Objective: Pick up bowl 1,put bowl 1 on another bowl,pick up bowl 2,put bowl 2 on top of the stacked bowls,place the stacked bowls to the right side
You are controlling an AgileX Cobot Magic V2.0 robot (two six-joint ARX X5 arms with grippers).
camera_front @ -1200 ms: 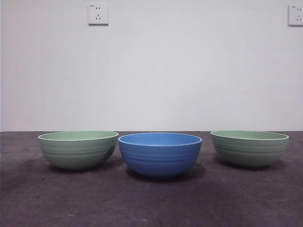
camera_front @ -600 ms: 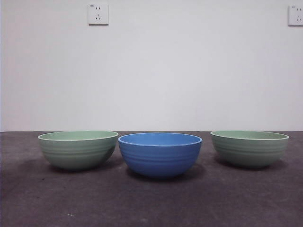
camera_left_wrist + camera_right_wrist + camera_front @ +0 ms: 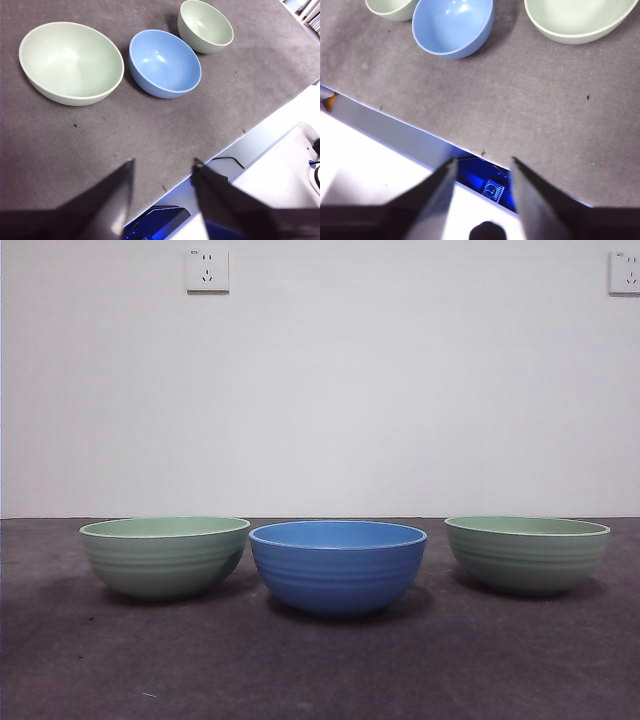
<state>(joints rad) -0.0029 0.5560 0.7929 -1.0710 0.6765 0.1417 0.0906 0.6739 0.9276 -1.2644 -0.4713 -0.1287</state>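
Nothing of the task is done: all three bowls stand apart on the grey table (image 3: pixel 320 670), none stacked. The blue bowl (image 3: pixel 338 567) sits in the middle, well ahead of both my grippers. One green bowl (image 3: pixel 71 62) lies nearest my left gripper (image 3: pixel 162 167), the other green bowl (image 3: pixel 577 20) nearest my right gripper (image 3: pixel 481 165). Both grippers hang at the table's near edge, jaws spread and empty. Every pick, both stackings and the move right remain.

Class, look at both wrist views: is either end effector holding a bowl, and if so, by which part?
Nothing is held. The left end effector and right end effector are both open, away from the blue bowl and both green bowls.
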